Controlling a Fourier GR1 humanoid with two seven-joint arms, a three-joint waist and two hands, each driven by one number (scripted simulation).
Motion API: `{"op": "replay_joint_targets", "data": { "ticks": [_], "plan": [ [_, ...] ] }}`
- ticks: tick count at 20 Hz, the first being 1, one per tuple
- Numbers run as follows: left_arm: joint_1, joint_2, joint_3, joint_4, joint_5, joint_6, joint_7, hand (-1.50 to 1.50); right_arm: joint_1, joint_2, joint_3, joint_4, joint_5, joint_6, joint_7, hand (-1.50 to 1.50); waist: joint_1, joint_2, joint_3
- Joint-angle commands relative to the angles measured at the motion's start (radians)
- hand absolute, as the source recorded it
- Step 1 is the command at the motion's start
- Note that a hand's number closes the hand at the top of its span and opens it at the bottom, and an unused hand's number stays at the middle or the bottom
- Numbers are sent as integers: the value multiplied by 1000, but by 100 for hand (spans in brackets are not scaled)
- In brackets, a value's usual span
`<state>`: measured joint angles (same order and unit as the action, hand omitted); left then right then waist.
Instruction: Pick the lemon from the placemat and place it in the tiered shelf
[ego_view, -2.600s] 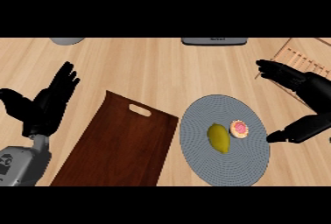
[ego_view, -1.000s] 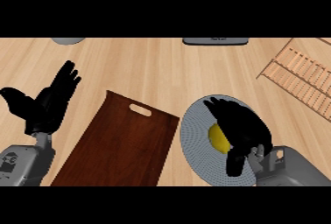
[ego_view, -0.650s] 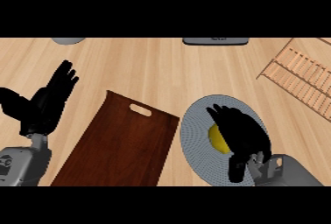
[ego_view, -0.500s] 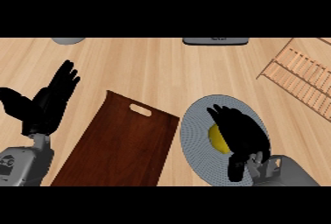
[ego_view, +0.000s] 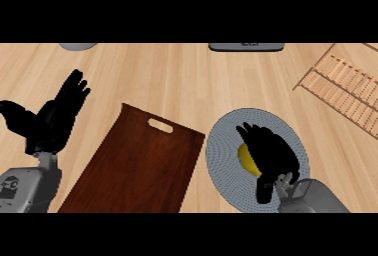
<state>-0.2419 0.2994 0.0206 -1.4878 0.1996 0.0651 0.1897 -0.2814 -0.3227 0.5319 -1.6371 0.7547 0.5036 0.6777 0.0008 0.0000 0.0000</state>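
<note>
Far left of the placemat, over bare wooden counter: left hand, open and resting, fingers straight and apart, pointing up and away, thumb spread toward the left edge. Below it, the grey forearm, entering from the lower edge.

At the top edge, well up and left of the placemat: part of a grey rounded thing, too cut off to identify.

Just left of the placemat, nearly touching its rim: dark brown wooden tray, lying flat and slanted, with a handle slot in its upper end.

At the top edge, straight above the placemat and well apart from it: part of a dark grey object, also cut off.

Round grey placemat, flat on the counter, partly covered. On it, near the middle: lemon, only a yellow sliver visible at the left side of the right hand. Right hand palm-down directly over the lemon, fingers extended up and left past the fruit and hiding most of it; not yet closed round it. Grey right forearm at the placemat's lower right rim.

Up and right of the placemat, well apart: tiered shelf, light wooden slats running diagonally to the right edge.
</note>
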Motion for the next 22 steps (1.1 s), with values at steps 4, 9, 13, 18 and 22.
{"op": "replay_joint_targets", "data": {
  "ticks": [4, 9, 13, 18, 22],
  "plan": [
    [14, -26, 31, -10, -27, -23, 13, 0, 18, 40, -73, 97, 67, 10, -101, -150, 0, 0, 0],
    [43, -19, 59, -43, -11, -57, 8, 0, -29, 99, -85, 286, 123, -68, -191, -150, 5, 0, 0],
    [-62, -73, 23, 34, -78, -3, 31, 0, 6, 114, -73, 291, 149, -49, -213, 150, -3, 1, 0],
    [23, -58, 52, -11, -49, -68, -15, 0, -33, 78, -65, 309, 238, -126, -354, 150, 2, 0, 0],
    [-42, -66, 56, 19, -72, -48, 36, 0, -45, 133, -86, 295, 292, -175, -337, 150, -1, 0, 0]
  ]
}}
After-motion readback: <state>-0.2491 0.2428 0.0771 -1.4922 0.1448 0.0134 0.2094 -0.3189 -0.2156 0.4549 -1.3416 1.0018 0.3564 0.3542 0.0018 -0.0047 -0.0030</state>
